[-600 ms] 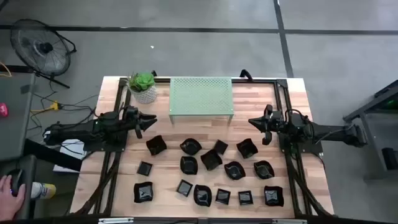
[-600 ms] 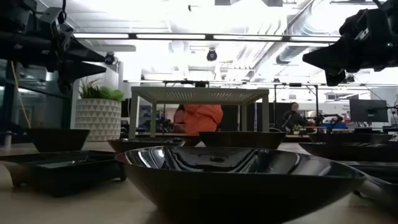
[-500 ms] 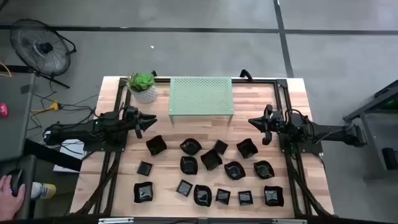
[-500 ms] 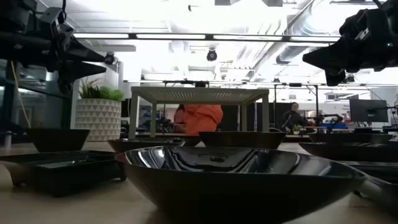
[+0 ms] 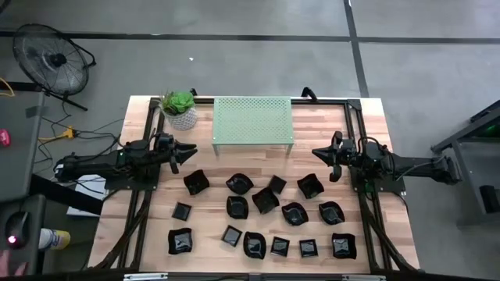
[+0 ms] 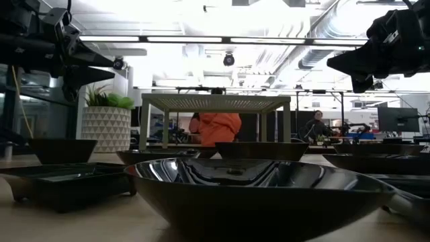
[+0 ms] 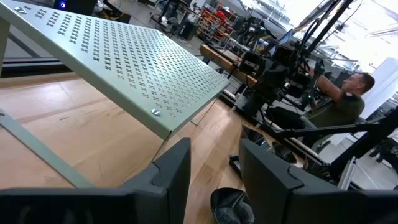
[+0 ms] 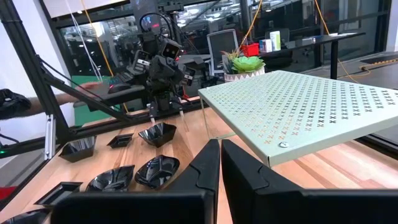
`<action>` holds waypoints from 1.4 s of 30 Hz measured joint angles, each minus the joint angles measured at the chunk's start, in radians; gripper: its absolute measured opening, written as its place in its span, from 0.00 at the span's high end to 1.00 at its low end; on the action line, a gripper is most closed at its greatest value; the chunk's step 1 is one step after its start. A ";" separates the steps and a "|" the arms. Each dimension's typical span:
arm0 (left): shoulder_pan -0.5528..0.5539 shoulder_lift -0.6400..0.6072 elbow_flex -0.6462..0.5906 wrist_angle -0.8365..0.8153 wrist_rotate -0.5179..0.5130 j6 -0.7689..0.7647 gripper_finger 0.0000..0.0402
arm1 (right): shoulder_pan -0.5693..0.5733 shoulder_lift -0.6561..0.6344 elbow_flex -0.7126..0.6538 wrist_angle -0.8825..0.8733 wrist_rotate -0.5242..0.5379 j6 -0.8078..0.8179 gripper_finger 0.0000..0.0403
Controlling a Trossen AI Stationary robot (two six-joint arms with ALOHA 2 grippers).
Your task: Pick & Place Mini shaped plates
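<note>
Several mini shaped plates (image 5: 264, 201), glossy and black, lie scattered on the near half of the wooden table (image 5: 375, 117), resting on their bases; more of them show in the low view (image 6: 255, 188). My left gripper (image 5: 190, 148) hangs open above the table's left side, nothing between its fingers (image 7: 214, 168). My right gripper (image 5: 316, 152) hangs shut above the table's right side, holding nothing (image 8: 221, 155). Both point toward the table's middle.
A pale green perforated stand (image 5: 253, 121) occupies the far middle of the table. A green plant in a white pot (image 5: 180, 108) stands at the far left corner. A person in orange (image 6: 216, 128) is in the room beyond.
</note>
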 joint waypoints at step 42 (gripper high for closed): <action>0.000 0.000 0.000 0.000 0.000 0.000 0.67 | 0.000 0.015 0.079 -0.024 0.076 0.265 0.97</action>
